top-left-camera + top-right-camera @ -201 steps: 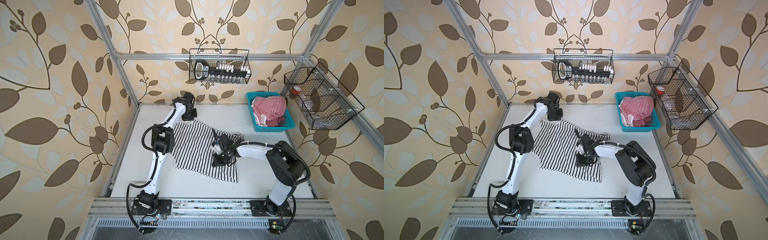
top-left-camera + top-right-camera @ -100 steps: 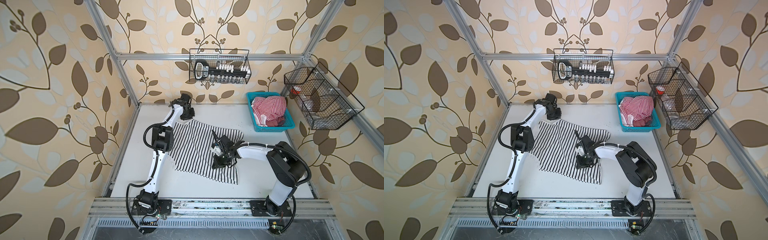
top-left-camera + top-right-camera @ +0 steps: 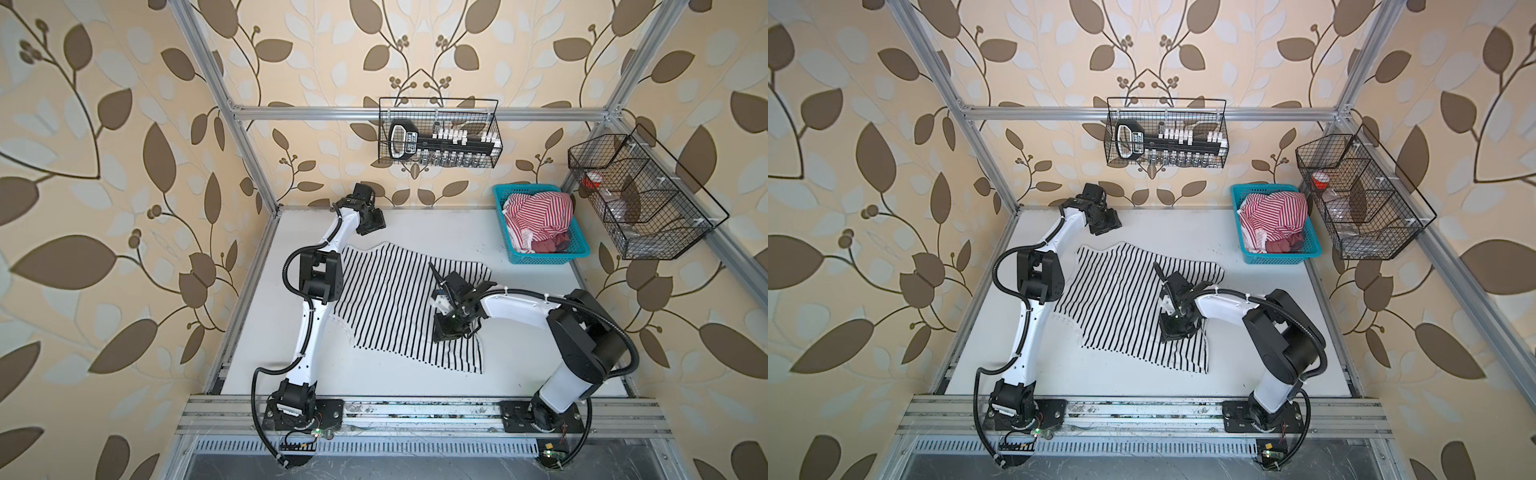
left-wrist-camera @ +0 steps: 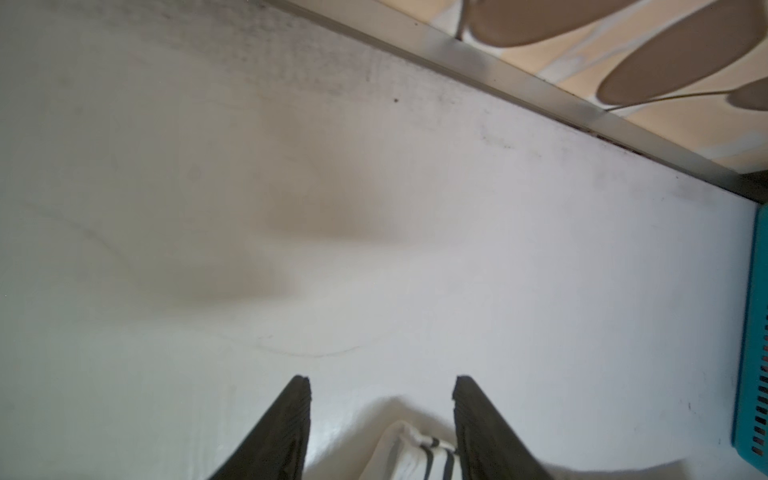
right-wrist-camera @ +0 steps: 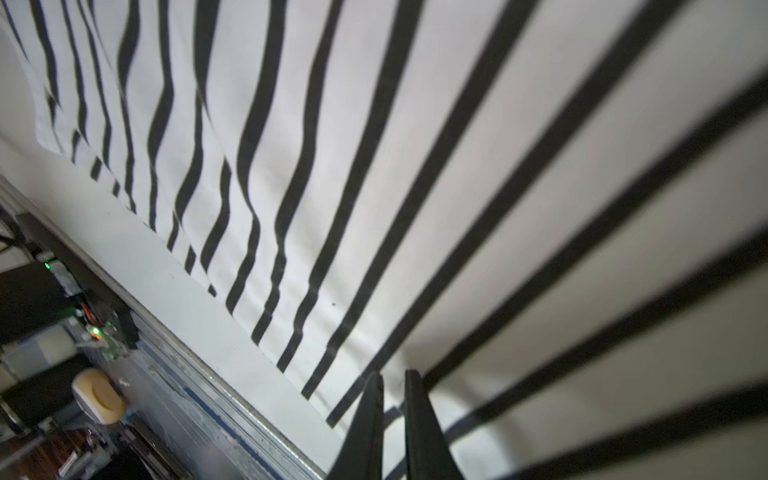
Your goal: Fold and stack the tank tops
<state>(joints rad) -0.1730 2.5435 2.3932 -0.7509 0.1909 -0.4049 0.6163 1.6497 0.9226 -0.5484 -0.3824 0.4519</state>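
Reaching far back, your left arm (image 3: pixel 320 316) bends at the elbow and ends with the left claw (image 3: pixel 372 224) low over the table (image 3: pixel 415 382) at 11 o'clock, just past the far corner of the black top (image 3: pixel 386 307). In the left wrist view its fingers (image 4: pixel 286 428) stand well apart with no grip on anything. A small striped corner of cloth lies on the table between them, close to one finger.

Your right arm (image 3: pixel 519 309) folds in from 4 o'clock with the forearm about level. The right claw (image 3: pixel 444 332) points down at the black top's 4 o'clock part. In the right wrist view its fingers (image 5: pixel 365 424) are parted by only a thin slit, tips at the cloth, and you cannot tell whether any cloth is caught.

The black top lies spread across the table's middle, mostly flat, with light ripples toward its near hem. The red top (image 3: pixel 540 212) sits bunched in the basket (image 3: pixel 540 259) at 1 o'clock, well apart.
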